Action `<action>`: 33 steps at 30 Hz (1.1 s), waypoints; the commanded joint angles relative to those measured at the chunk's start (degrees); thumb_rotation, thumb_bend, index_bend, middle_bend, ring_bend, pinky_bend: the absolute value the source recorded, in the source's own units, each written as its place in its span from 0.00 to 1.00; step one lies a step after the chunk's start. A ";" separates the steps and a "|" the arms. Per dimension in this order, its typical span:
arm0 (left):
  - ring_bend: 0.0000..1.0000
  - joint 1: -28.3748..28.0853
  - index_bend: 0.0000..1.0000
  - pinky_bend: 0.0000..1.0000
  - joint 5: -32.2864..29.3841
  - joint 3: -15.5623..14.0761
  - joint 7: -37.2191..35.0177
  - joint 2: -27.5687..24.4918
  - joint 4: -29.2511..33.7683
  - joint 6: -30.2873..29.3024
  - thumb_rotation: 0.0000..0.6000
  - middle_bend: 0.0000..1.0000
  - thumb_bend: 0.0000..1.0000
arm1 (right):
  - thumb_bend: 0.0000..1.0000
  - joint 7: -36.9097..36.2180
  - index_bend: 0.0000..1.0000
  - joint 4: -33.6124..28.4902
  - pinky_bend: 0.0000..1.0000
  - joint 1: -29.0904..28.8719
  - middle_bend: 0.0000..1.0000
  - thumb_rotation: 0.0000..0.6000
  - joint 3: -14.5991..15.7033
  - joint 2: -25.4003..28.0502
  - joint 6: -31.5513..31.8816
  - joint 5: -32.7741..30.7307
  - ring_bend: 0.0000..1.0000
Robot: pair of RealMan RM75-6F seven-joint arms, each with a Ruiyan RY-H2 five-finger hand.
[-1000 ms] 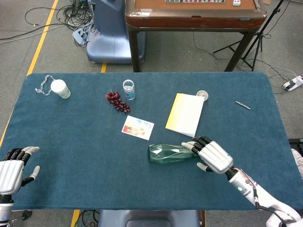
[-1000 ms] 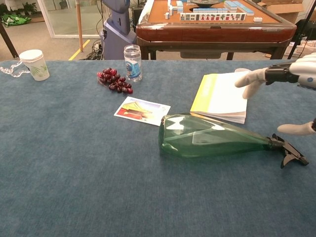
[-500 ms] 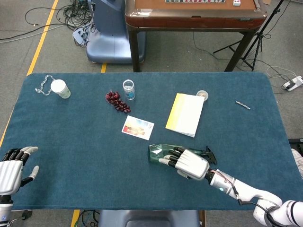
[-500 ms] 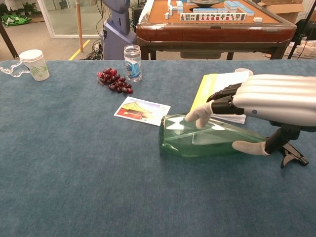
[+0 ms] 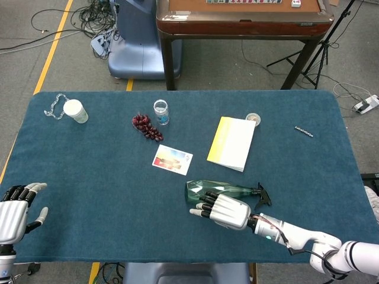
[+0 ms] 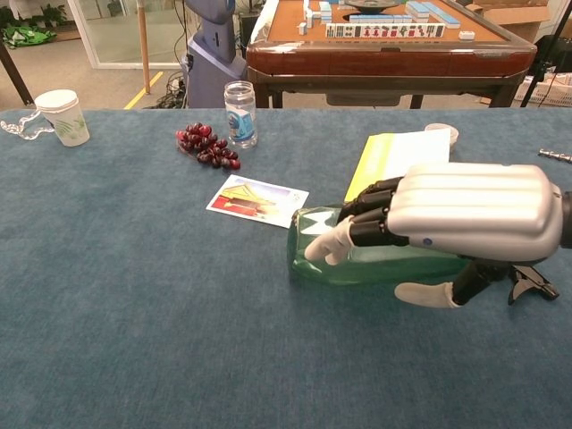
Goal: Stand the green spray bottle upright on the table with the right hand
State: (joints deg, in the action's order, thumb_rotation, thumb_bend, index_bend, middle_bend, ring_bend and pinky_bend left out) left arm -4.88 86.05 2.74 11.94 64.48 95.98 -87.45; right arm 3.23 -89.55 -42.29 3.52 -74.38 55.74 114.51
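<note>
Lying flat, the green spray bottle could roll off — the right hand drapes over it, fingers partly curled, gripping nothing.

light: bright, even, from overhead; no dark corners in either view
shadows: soft, thin band under silver-shelled right hand in chest view
glare: pale sheen on clear green plastic spray bottle just below the fingertips
focus: head view sharp; chest view hand slightly soft
distortion: mild edge bending, head view
</note>
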 commanded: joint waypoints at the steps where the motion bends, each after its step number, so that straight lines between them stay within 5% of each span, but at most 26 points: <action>1: 0.24 0.09 0.26 0.18 -0.13 0.03 0.06 0.01 0.05 -0.08 1.00 0.26 0.36 | 0.43 4.24 0.17 1.66 0.16 -1.14 0.26 1.00 0.15 -0.84 0.19 2.13 0.15; 20: 0.24 0.52 0.26 0.18 0.20 0.35 -1.51 0.06 -0.94 -1.07 1.00 0.26 0.36 | 0.42 10.07 0.17 8.95 0.05 -5.73 0.26 1.00 -0.65 -6.21 -3.46 -0.01 0.12; 33: 0.24 0.62 0.26 0.18 -0.14 0.27 -2.07 0.38 -1.60 -0.67 1.00 0.26 0.36 | 0.42 8.27 0.17 17.34 0.05 -7.54 0.26 1.00 -3.77 -8.99 -7.03 -9.08 0.12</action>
State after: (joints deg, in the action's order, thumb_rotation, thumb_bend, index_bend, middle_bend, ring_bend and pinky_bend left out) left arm -4.26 85.91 3.01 9.89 64.85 94.38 -88.13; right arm 12.03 -73.40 -49.64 0.24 -82.94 49.37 106.59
